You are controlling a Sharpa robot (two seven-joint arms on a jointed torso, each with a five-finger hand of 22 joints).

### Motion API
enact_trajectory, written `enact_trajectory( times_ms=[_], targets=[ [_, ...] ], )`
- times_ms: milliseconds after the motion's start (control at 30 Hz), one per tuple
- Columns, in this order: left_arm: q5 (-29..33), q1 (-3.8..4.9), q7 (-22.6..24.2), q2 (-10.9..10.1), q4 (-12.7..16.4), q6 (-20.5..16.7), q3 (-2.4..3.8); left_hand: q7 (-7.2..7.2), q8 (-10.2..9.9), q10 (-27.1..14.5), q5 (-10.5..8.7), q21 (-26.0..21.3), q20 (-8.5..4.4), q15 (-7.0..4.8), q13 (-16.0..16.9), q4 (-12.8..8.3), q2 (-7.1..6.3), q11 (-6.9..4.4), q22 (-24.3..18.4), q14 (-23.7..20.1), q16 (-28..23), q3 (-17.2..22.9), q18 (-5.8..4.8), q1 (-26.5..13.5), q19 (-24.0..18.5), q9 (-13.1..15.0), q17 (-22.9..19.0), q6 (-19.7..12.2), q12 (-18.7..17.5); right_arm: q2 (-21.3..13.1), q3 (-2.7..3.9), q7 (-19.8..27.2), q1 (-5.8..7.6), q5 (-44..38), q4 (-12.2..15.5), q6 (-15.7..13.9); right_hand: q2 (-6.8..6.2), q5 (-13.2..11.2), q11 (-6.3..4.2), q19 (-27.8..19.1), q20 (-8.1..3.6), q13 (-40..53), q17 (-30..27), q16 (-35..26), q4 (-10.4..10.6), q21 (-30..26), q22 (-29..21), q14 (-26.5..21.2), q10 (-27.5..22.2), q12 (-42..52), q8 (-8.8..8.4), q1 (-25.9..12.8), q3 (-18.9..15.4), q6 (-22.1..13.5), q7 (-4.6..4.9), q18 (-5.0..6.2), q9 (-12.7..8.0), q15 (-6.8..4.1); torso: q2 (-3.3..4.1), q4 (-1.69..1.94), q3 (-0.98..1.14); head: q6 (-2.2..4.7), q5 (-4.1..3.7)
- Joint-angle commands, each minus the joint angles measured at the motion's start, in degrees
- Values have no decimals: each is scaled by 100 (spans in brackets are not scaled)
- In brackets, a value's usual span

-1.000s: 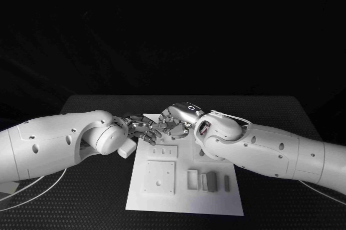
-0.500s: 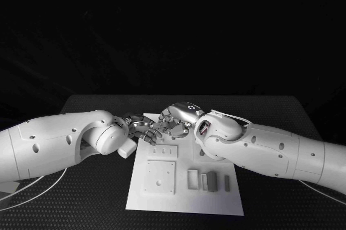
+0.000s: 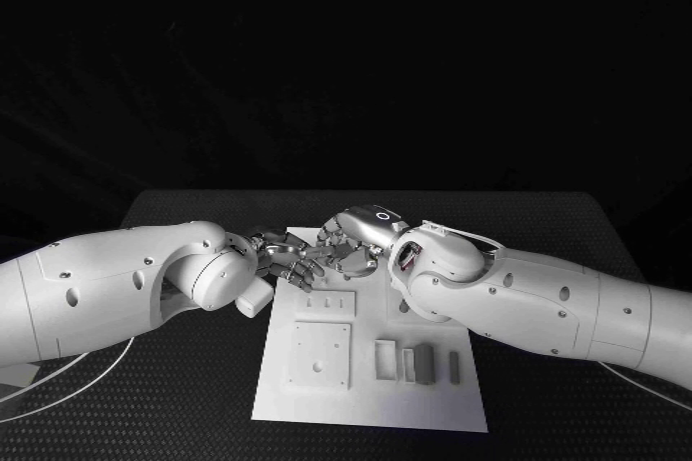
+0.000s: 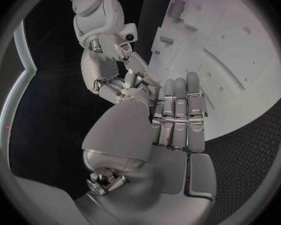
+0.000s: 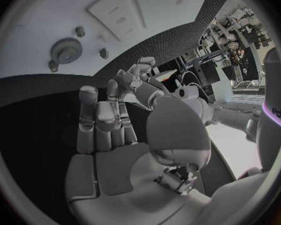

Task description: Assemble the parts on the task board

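- Left silver many-fingered hand (image 3: 286, 259): it hovers over the far left corner of the white rectangular task board (image 3: 368, 406), fingertips meeting those of the other hand. In the left wrist view the hand (image 4: 172, 120) has its long fingers (image 4: 178, 100) straight and side by side, thumb drawn toward them; whether anything is pinched between them cannot be told.
- White rectangular task board: it lies flat in the middle of the black textured table (image 3: 173, 381), its far edge hidden under the two hands.
- Large white square plate (image 3: 317, 356): raised on the near left part of the task board, with small holes in its face.
- Small white slotted plate (image 3: 327, 304): on the task board just beyond the large square plate, below the hands.
- Row of small grey upright parts (image 3: 418, 363): on the task board to the right of the large square plate, standing side by side, apart from both hands.
- Grey toothed gear (image 5: 67, 49): in the right wrist view it lies flat on the task board, with small grey pegs (image 5: 103, 52) beside it.
- Right silver many-fingered hand (image 3: 351, 249): over the far edge of the task board, touching the left hand's fingertips. In the right wrist view the hand (image 5: 125, 120) has its fingers (image 5: 90, 110) unevenly bent; whether it holds a part cannot be told.
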Motion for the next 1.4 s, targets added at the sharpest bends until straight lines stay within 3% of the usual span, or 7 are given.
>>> enact_trajectory(
  times_ms=[33, 267, 467, 900, 1000, 1067, 1400],
  targets=[
    [71, 25, 222, 33, 33, 101, 31, 4, -3, 30, -4, -36, -4, 37, 9, 3, 102, 17, 9, -19, -18, 52, 90, 22, -22, 5, 3, 21, -25, 31, -17, 129, -31, 21, 64, 145, 24, 7, 63, 14, -29, -4, -9, -27, -16, -31, 110, -31, 159, -21, 28, 39, -21, -98, 149, 274, 0, -27, 0, -1, -1, -4, 5],
    [119, 26, 216, 33, 34, 150, 31, 5, -8, 40, -4, -52, -3, 40, 18, 15, 175, 18, 33, -21, -18, -6, 84, -301, -26, 5, 6, 25, -40, 28, -17, 126, -37, 21, 85, 149, 25, 7, 61, 14, -29, -5, -9, -27, -16, -31, 110, -31, 164, -22, 31, 40, -22, -96, 147, 274, 0, -29, 1, -1, -2, -3, 8],
    [118, 26, 210, 28, 50, 153, 31, -15, 11, 63, -3, -57, -13, 29, 27, 4, 182, 4, 48, -13, -10, 10, 95, -314, -25, 13, 11, 59, -38, 23, -17, 114, -40, -9, 95, 155, 26, 7, 59, 14, -29, -7, -9, -28, -17, -32, 110, -31, 167, -23, 32, 42, -22, -95, 146, 274, 0, -31, 1, 0, -3, -10, 10],
    [51, 26, 201, 30, 56, 121, 31, -34, 37, 112, 2, -91, -6, 33, 63, -34, -8, -8, 150, -12, 1, 151, 75, 747, -19, 27, 25, 107, -75, 28, -17, 116, -41, -21, 68, 165, 24, 7, 58, 13, -28, -10, -10, -29, -17, -33, 110, -33, 171, -25, 34, 41, -25, -94, 145, 274, -1, -32, 0, 0, -2, -15, 3],
    [91, 26, 224, 28, 53, 90, 31, -40, 43, 125, 3, -104, -5, 32, 67, -34, 27, -13, 155, -7, 3, 210, 73, 879, -19, 29, 26, 120, -77, 28, -17, 118, -41, -17, 69, 170, 25, 7, 58, 12, -28, -11, -10, -29, -17, -33, 109, -33, 171, -26, 35, 41, -26, -94, 145, 274, -2, -33, 2, -3, -1, -20, 2],
    [110, 26, 236, 27, 52, 70, 31, -41, 45, 128, -1, -118, -2, 35, 68, -10, 143, -11, 153, -9, 1, 328, 68, 924, -17, 30, 26, 125, -86, 28, -17, 117, -41, -16, 70, 172, 24, 7, 58, 12, -28, -12, -10, -29, -16, -33, 109, -33, 172, -27, 35, 40, -27, -94, 144, 274, -2, -33, 2, -3, -1, -20, 2],
    [97, 26, 241, 19, 52, 15, 31, -60, 70, 168, -1, -150, -4, 31, 79, -31, 90, -24, 167, 1, 7, 571, 64, 1075, -9, 45, 39, 161, -93, 23, -17, 119, -45, -15, 67, 175, 22, 7, 57, 12, -27, -14, -11, -30, -15, -34, 109, -34, 174, -29, 36, 35, -31, -95, 144, 274, -3, -33, 0, -1, 2, -22, 1]
  ],
)
